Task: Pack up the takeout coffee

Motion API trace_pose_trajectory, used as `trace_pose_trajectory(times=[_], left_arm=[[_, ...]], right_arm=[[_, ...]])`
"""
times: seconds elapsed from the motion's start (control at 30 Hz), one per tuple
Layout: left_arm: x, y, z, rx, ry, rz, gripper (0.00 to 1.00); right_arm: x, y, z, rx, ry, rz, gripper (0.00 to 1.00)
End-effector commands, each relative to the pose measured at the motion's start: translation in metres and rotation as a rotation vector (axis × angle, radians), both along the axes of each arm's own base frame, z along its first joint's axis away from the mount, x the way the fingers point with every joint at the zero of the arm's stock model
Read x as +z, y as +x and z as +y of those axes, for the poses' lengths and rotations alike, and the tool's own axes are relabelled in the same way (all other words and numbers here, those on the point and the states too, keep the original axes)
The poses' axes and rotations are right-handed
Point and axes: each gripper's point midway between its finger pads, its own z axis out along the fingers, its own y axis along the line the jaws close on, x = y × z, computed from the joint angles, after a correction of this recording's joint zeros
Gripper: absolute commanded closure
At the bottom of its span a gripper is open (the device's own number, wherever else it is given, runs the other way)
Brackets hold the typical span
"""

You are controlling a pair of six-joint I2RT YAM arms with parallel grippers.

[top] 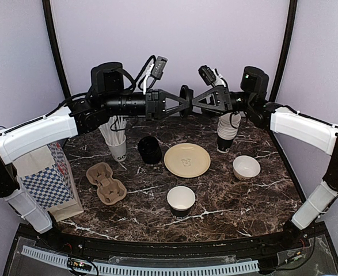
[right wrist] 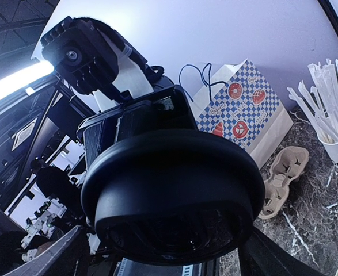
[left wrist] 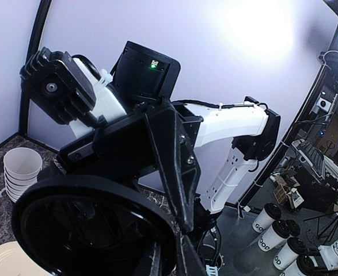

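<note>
The left gripper (top: 181, 104) pinches the lid (top: 185, 92) above the far edge of the counter (top: 255, 201), with the right gripper (top: 196, 102) spread beside it, so a mistimed release could drop it away from the cup (top: 181, 198) near the front edge.

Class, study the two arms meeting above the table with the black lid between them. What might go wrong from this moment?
1. The black lid is in mid-air and seems pinched only at its rim by the left gripper. The right gripper is almost touching it, so a nudge or slip would probably drop it.
2. The left arm reaches over the cup of straws; lowering carelessly may topple it.
</note>
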Motion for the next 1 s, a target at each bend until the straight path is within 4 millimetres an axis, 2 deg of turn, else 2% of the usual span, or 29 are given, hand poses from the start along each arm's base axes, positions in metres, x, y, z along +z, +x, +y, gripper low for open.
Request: trace_pose_trajectory(times=[0.0,0.17,0.3,0.47,0.63,0.83,0.97], left_arm=[[0.012,-0.005,0.003,-0.018,-0.037,-0.021,0.88],[0.009,-0.004,0.002,-0.02,-0.031,-0.016,0.88],[0.007,-0.003,0.002,-0.018,-0.024,-0.01,0.87],[0.004,-0.005,0.002,-0.024,-0.017,0.001,0.88],[0.002,-0.003,0.002,-0.017,-0.01,0.003,0.87],[-0.004,0.0,-0.002,-0.02,0.005,0.019,0.88],[-0.006,0.0,-0.004,-0.021,0.01,0.023,0.88]], right_arm=[[0.015,-0.008,0.001,0.033,0.037,-0.047,0.14],[0.016,-0.009,0.001,0.042,0.047,-0.04,0.19],[0.016,-0.006,0.002,0.035,0.046,-0.039,0.14],[0.014,-0.001,0.005,0.019,0.039,-0.029,0.14],[0.008,0.005,0.007,0.003,0.022,-0.022,0.19],[0.009,0.004,0.006,-0.005,0.018,-0.037,0.14],[0.01,0.004,0.006,-0.001,0.022,-0.046,0.21]])
